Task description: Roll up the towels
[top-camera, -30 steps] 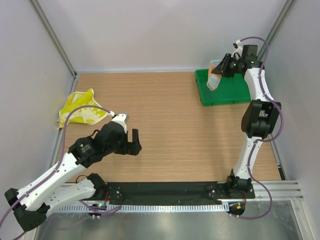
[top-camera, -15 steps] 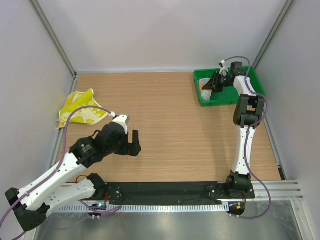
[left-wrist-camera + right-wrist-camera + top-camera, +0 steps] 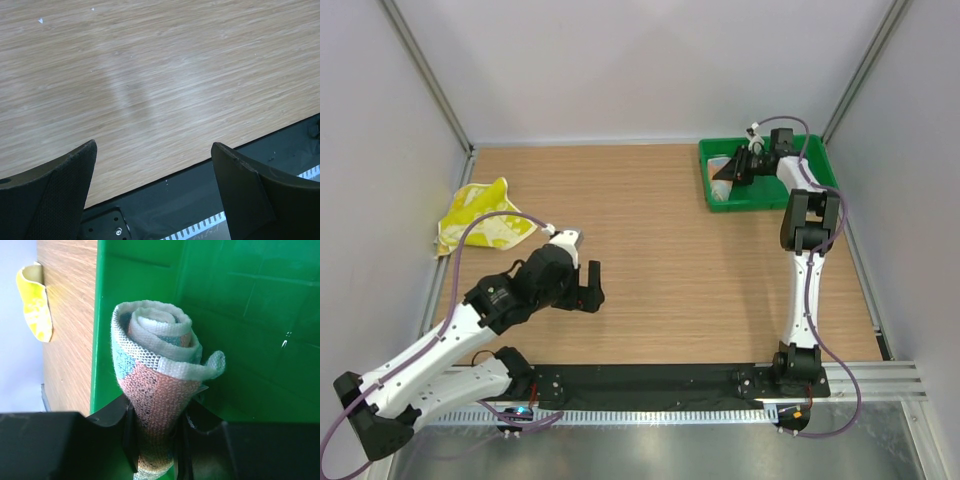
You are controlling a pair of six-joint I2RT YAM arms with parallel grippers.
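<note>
- Right gripper [image 3: 733, 168], from above, reaches into the bin [image 3: 770, 203] at the far right corner. It seems clamped on the roll [image 3: 720, 165], which is only a pale patch from this height.
- The yellow towel [image 3: 480, 215] lies crumpled and unrolled by the left wall, well apart from the bin. The left gripper [image 3: 588, 290] hovers over the table [image 3: 660, 250]. The towel lies to its left and farther back, so the left arm is much the nearer one.
- Left wrist: the left gripper [image 3: 152, 195] has its jaws wide apart with only bare table [image 3: 150, 75] between them, and no towel is in sight.
- Right wrist: the right gripper [image 3: 156, 422] pinches the roll [image 3: 157, 365] near its base. The roll's long axis runs across the fingers, with the spiral end free inside the bin [image 3: 240, 315]. The yellow towel [image 3: 35, 302] shows far across the table.
</note>
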